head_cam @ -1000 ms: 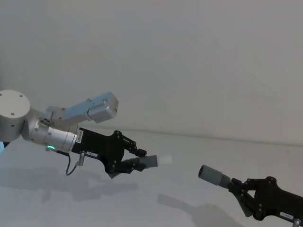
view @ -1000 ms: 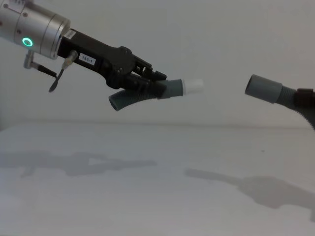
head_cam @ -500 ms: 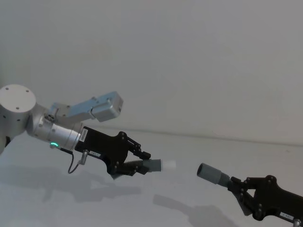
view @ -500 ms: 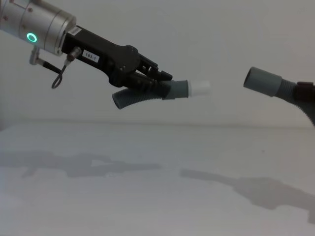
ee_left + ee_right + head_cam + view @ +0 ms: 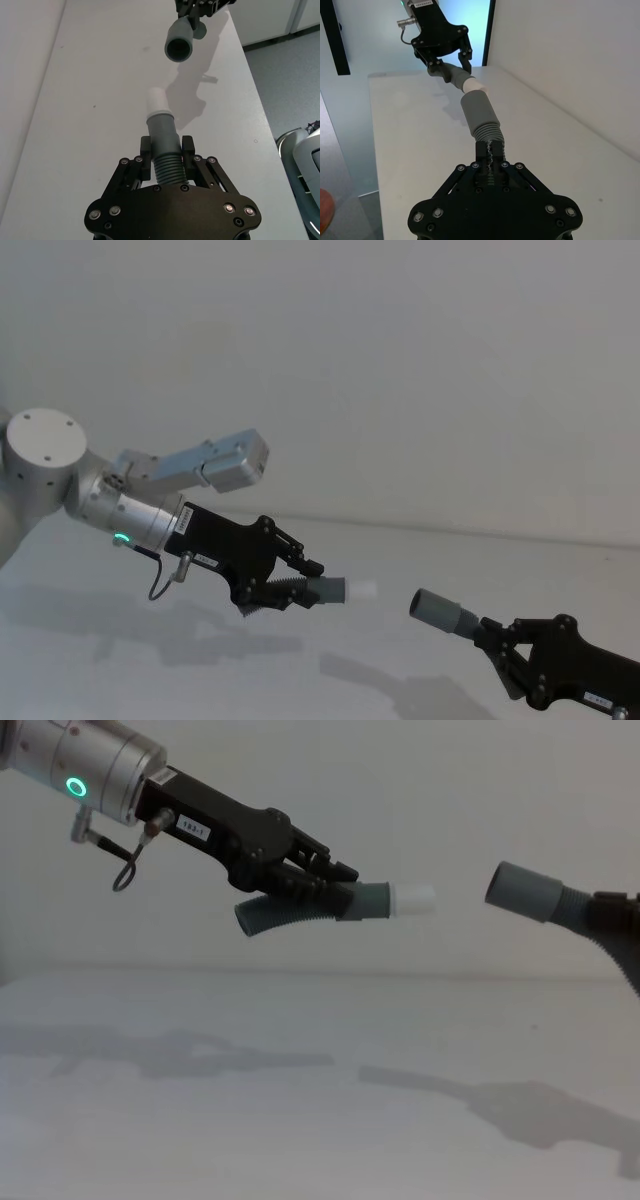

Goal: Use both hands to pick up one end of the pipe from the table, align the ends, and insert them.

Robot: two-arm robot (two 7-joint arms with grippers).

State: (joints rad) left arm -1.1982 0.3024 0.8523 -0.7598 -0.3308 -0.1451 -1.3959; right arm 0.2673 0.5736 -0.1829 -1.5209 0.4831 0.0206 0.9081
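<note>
My left hand (image 5: 338, 888) hangs above the counter (image 5: 300, 1120), reaching in from 10 o'clock in the chest view. Its black fingers are closed tight on the ribbed body of the white-tipped pipe piece (image 5: 300, 910), just behind that piece's smooth grey collar. The white plug tip (image 5: 413, 900) sticks out past my fingers toward 3 o'clock, and the piece's bent tail pokes out below them toward 8 o'clock. My right hand (image 5: 612, 912) comes in at 3 o'clock, clamped on the ribbed part of the socket pipe piece (image 5: 575, 910). Its open grey socket collar (image 5: 520, 890) points toward 9 o'clock, tipped slightly up. Both pieces are held clear of the counter, and their shadows lie on it below. Plug tip and socket collar face each other at nearly the same height, near but apart, with open air between them. From my left wrist, the socket's dark mouth shows beyond the tip, a little off its line.
</note>
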